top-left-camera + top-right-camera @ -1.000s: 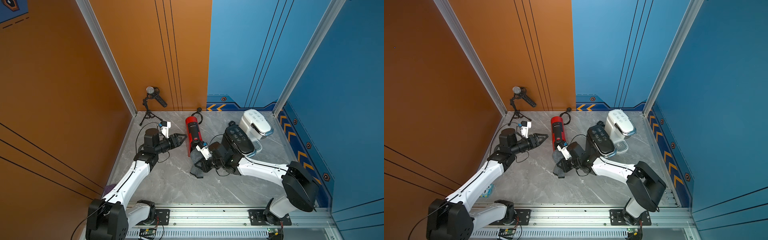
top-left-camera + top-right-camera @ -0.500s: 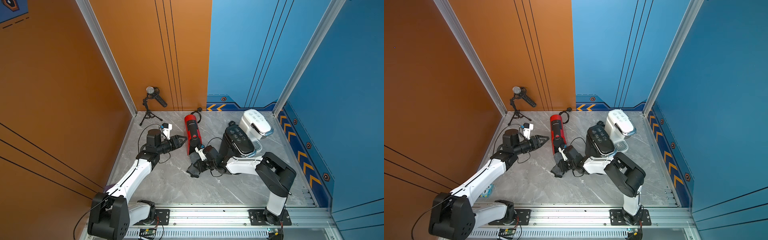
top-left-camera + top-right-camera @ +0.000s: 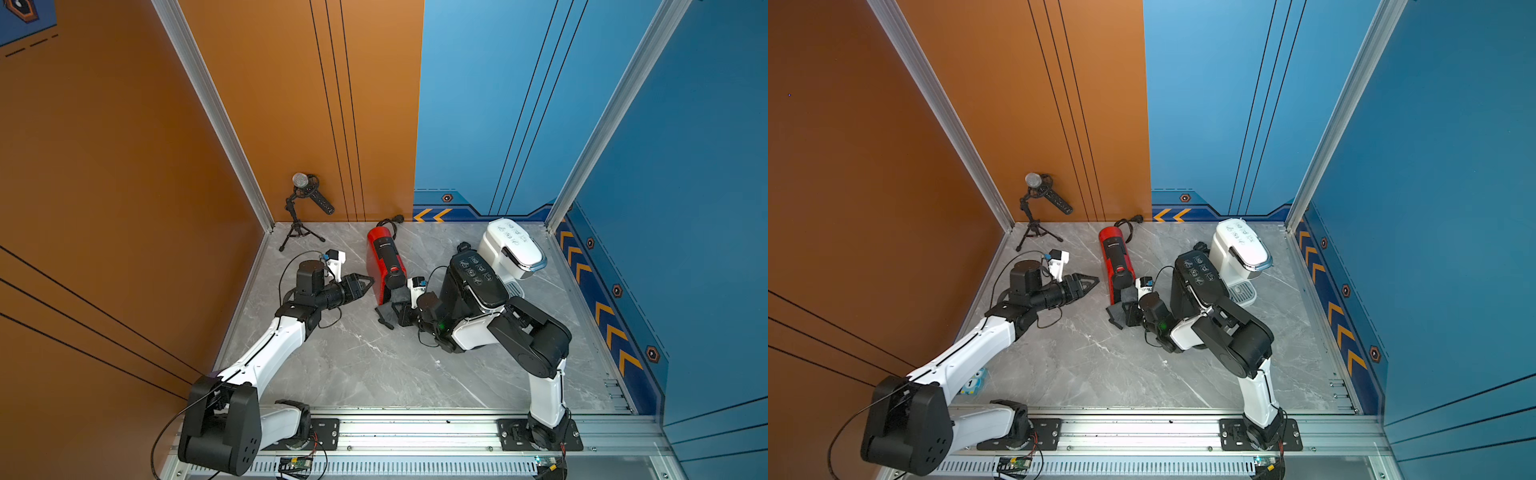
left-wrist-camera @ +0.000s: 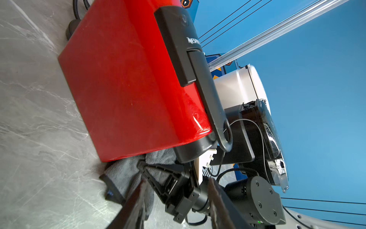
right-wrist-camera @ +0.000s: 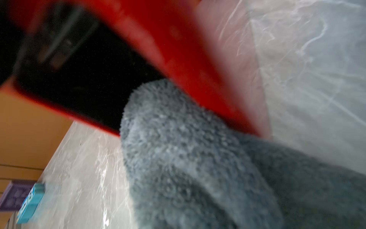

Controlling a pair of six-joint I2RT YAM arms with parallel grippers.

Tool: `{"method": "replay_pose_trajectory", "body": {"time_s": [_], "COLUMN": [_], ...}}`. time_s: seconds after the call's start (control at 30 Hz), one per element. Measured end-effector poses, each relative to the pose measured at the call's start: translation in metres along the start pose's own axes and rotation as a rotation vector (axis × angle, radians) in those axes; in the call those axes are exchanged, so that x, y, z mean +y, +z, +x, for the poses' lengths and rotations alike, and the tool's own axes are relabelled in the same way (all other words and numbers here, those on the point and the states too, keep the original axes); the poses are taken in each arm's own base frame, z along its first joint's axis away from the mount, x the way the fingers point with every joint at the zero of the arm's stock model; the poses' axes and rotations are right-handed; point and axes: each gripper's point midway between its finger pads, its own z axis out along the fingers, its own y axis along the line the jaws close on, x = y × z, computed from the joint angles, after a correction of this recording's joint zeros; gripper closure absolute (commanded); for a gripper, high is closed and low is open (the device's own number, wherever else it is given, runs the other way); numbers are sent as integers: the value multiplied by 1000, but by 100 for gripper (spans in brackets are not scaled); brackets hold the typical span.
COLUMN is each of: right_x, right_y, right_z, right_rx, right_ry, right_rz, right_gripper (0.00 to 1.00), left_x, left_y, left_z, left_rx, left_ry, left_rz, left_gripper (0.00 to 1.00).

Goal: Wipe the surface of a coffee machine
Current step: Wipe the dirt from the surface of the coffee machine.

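1. The red coffee machine (image 3: 384, 259) (image 3: 1116, 262) stands on the grey table (image 3: 374, 365), toward the back and about mid-width. Its black cord is coiled behind it.
2. The right gripper (image 3: 1128, 312) (image 4: 156, 176) is low at the machine's front end, clenched on a grey cloth (image 3: 1116, 311) (image 4: 122, 170).
3. The cloth is bunched on the table and pushed up against the lower front of the red body.
4. In the right wrist view the cloth (image 5: 198, 158) fills the lower part, with the red machine (image 5: 178, 59) right behind it. The frame is blurred, so the exact contact spot is unclear, but the cloth looks to be touching the red edge.
5. The left gripper (image 3: 368, 284) (image 4: 177, 180) hovers just beside the machine's left side and points at it. Its fingers are parted with nothing between them, and it does not touch the machine.
6. The left wrist view shows the machine's red side panel (image 4: 126, 89) and black top strip close up.
7. A black coffee machine (image 3: 473, 282) (image 3: 1196, 278) stands near the red one on its right, and the right arm is folded in front of it.
8. A white coffee machine (image 3: 511, 249) (image 3: 1241, 245) stands just behind the black one, near the back right corner.
9. A microphone on a tripod (image 3: 301, 208) (image 3: 1034, 203) stands in the back left corner, well apart from the machines.
10. A small blue box (image 3: 971, 382) (image 5: 29, 202) lies at the table's front left edge, next to the left arm.
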Motion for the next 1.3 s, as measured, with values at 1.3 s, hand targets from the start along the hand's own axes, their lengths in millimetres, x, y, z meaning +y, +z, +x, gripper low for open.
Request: {"method": "replay_pose_trajectory", "body": {"time_s": [1.3], "right_x": [-2], "right_y": [53], "right_z": [-47], "right_rx": [-352], "right_ry": [123], "right_rz": [9], "right_gripper": [100], "left_x": [2], "left_y": [5], "left_z": [8], "left_rx": [21], "left_ry": [2], "left_rz": [-5], "left_gripper": [54]}}
